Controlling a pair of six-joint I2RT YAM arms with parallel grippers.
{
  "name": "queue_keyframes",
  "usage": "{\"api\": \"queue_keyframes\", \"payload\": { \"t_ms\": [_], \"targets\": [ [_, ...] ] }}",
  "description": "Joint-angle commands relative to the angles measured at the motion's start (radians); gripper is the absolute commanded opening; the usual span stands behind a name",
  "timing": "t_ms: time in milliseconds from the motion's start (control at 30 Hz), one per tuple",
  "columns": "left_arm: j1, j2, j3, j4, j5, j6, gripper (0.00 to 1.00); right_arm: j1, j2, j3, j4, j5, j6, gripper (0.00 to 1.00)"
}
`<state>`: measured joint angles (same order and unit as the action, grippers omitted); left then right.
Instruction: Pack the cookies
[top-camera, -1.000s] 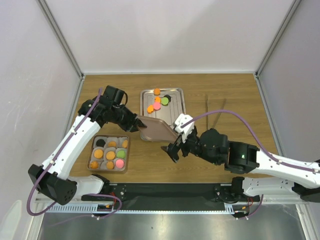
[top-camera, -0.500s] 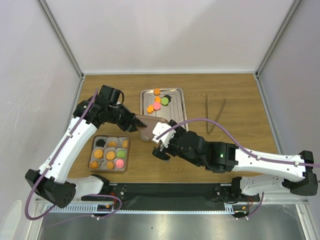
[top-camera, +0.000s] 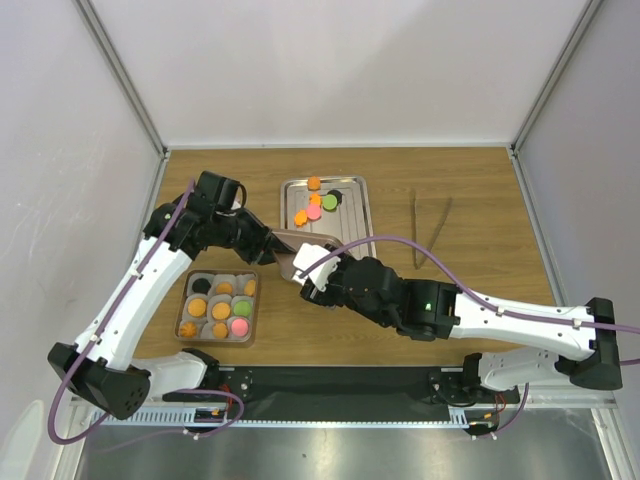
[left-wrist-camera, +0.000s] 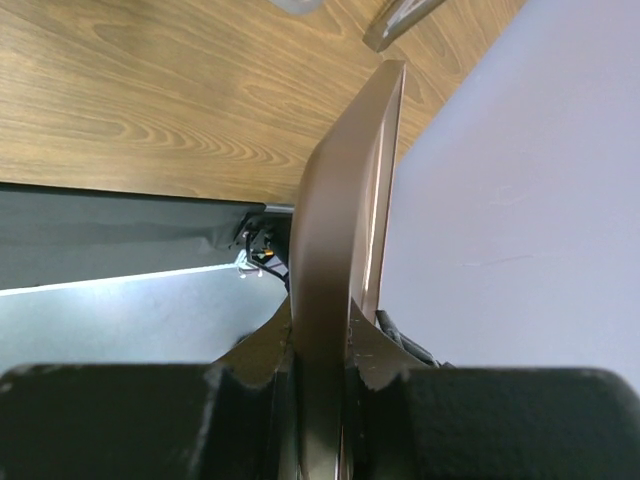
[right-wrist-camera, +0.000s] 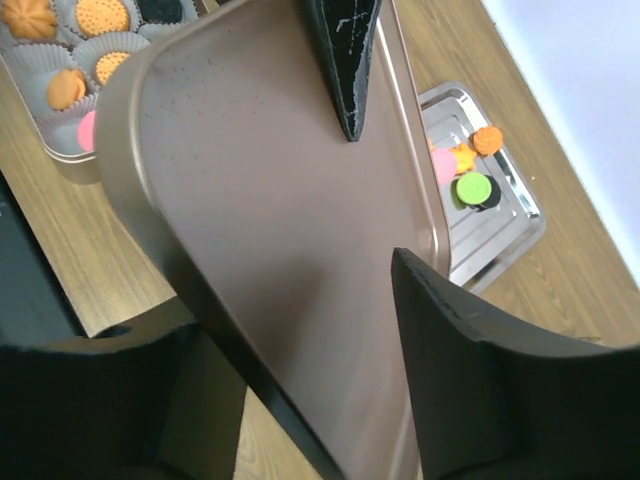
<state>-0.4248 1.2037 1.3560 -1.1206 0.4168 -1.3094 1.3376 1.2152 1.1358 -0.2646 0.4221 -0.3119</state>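
Several cookies (top-camera: 316, 205), orange, pink, green and black, lie on the steel tray (top-camera: 352, 215). More cookies (top-camera: 219, 302) sit in the white cups of the small box (top-camera: 186, 300). My left gripper (top-camera: 272, 245) is shut on the edge of a brown lid (top-camera: 302, 248) and holds it tilted above the table between box and tray. In the left wrist view the lid (left-wrist-camera: 340, 240) shows edge-on between the pads. My right gripper (top-camera: 312, 285) is open, its jaws straddling the lid's near edge (right-wrist-camera: 290, 250). The tray's cookies also show in the right wrist view (right-wrist-camera: 470, 170).
Metal tongs (top-camera: 430, 230) lie on the wood to the right of the steel tray. The right arm stretches across the front of the table. The black base strip runs along the near edge.
My right gripper has swung left from the table's middle up to the lid's near edge. The left gripper has kept hold of the lid.
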Motion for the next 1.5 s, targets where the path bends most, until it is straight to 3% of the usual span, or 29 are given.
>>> {"api": "queue_keyframes", "payload": {
  "t_ms": [0, 67, 167, 200, 267, 300, 533, 733, 833, 1000, 1167, 1467],
  "targets": [
    [0.008, -0.026, 0.009, 0.034, 0.066, -0.007, 0.06, 0.003, -0.002, 0.039, 0.067, 0.024, -0.026, 0.55],
    [0.008, -0.024, 0.011, 0.041, 0.076, -0.005, 0.09, 0.005, 0.006, 0.044, 0.071, 0.033, -0.03, 0.46],
    [0.009, -0.023, 0.022, 0.05, 0.083, 0.004, 0.22, 0.009, 0.01, 0.051, 0.076, 0.047, -0.033, 0.31],
    [0.009, -0.021, 0.026, 0.05, 0.082, 0.009, 0.34, 0.011, 0.013, 0.058, 0.077, 0.059, -0.033, 0.29],
    [0.014, -0.02, 0.04, 0.051, 0.077, 0.022, 0.47, 0.015, 0.017, 0.067, 0.074, 0.075, -0.03, 0.2],
    [0.014, -0.024, 0.043, 0.059, 0.067, 0.028, 0.59, 0.015, 0.017, 0.077, 0.074, 0.081, -0.027, 0.18],
    [0.075, -0.091, 0.038, 0.182, -0.004, 0.108, 0.96, -0.003, 0.038, 0.142, 0.032, 0.122, 0.063, 0.04],
    [0.271, -0.154, 0.012, 0.303, -0.024, 0.318, 1.0, -0.073, 0.081, 0.203, -0.099, 0.055, 0.242, 0.0],
    [0.297, -0.167, 0.068, 0.269, -0.1, 0.403, 1.0, -0.155, 0.113, 0.252, -0.14, -0.043, 0.365, 0.0],
    [0.325, -0.197, 0.058, 0.141, -0.401, 0.55, 1.0, -0.328, 0.182, 0.356, -0.144, -0.296, 0.542, 0.0],
    [0.342, -0.254, -0.076, 0.05, -0.621, 0.593, 1.0, -0.472, 0.259, 0.36, 0.045, -0.593, 0.811, 0.0],
    [0.365, -0.297, -0.12, -0.045, -0.803, 0.625, 1.0, -0.519, 0.443, 0.249, 0.591, -0.795, 1.206, 0.0]
  ]
}}
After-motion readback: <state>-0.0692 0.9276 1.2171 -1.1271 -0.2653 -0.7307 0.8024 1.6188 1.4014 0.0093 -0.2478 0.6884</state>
